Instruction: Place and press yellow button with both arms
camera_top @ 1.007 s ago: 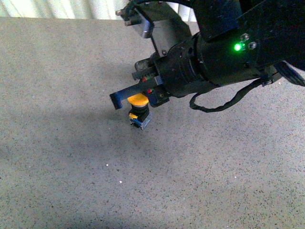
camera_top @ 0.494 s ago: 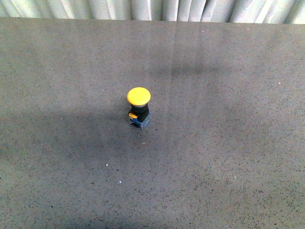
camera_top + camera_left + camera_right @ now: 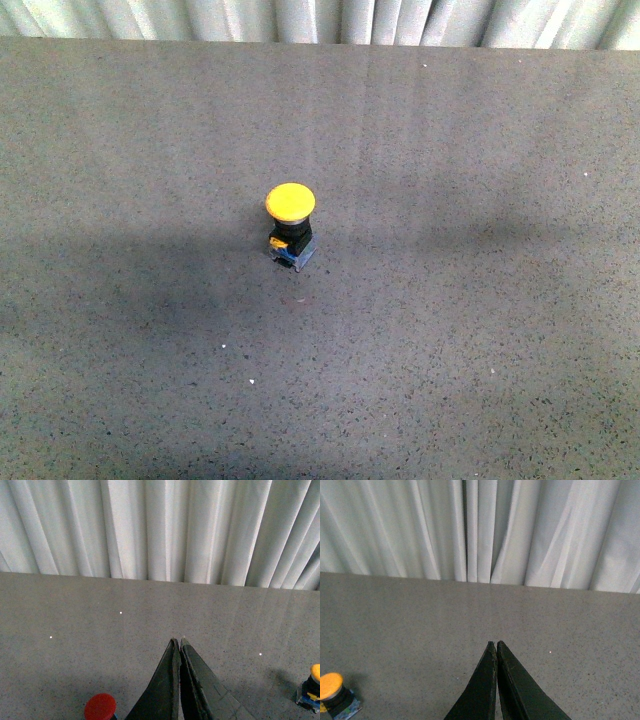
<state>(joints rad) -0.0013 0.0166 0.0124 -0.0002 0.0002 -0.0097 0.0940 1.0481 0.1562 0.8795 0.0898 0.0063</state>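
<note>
**On the grey surface: button placed, neither hand near it**

On the middle of the speckled grey surface point(image 3: 120, 380), front view: the yellow button point(image 3: 291, 226) stands upright on its clear square base, yellow cap on top, small yellow tab at the base facing the camera. Nothing touches it. No arm in this view.

Left wrist view: left hand point(image 3: 179, 647) empty, fingers closed tip to tip, hovering over bare surface. Yellow button at frame edge, well apart from the tips. A red button point(image 3: 100, 708) sits close beside the fingers, partly cut off by the frame.

Right wrist view: right hand point(image 3: 495, 649) also closed on nothing, tips together. Yellow button near the frame corner, well apart. White curtain point(image 3: 480, 530) behind the surface's far edge in both wrist views.

Judgement: placing looks done, since the button stands free and upright. Whether the press has been made cannot be read from the cap; it sits raised. If the press is still owed, a closed hand would have to come over the cap and bear straight down. Both arms being clear of it suggests the task is at or near its end.
</note>
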